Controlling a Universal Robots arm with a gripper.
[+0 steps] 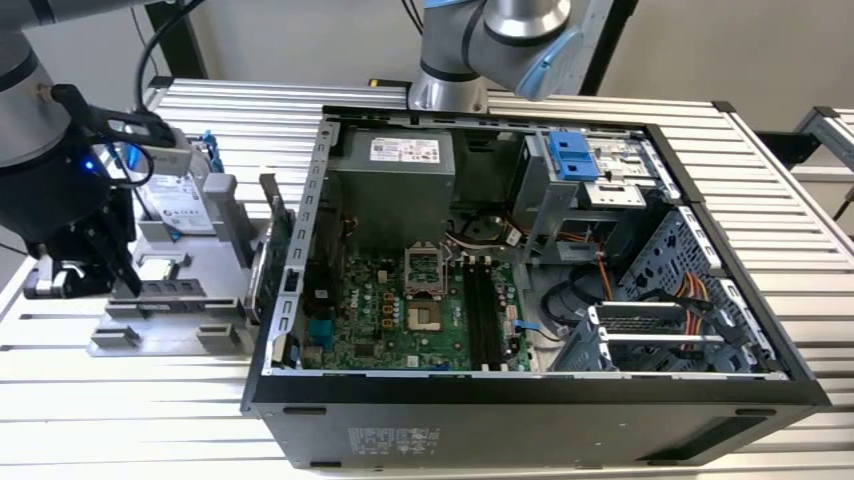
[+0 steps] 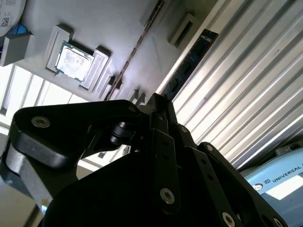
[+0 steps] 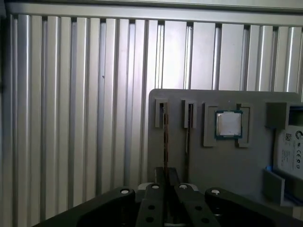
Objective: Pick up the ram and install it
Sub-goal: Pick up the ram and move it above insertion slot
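The ram (image 3: pixel 165 137) is a thin stick held in my gripper above the grey tray (image 3: pixel 227 175), whose outer slot is empty. In the second wrist view the ram (image 2: pixel 194 56) shows blue-green with dark chips. My gripper (image 3: pixel 165 175) is raised above the tray on the exterior view's left (image 1: pixel 127 285). Its fingers are pressed close together over the near end of the stick. In the second wrist view the gripper (image 2: pixel 158 101) meets that same end. The motherboard's black slots (image 1: pixel 483 310) lie inside the open computer case (image 1: pixel 534 400).
A second stick (image 3: pixel 188 137) stands in the neighbouring tray slot. Beside it sit a processor chip (image 3: pixel 229 124) and a silver hard drive (image 1: pixel 174 200). A green card (image 1: pixel 274 250) stands against the case wall. Another arm (image 1: pixel 494 40) rises behind the case.
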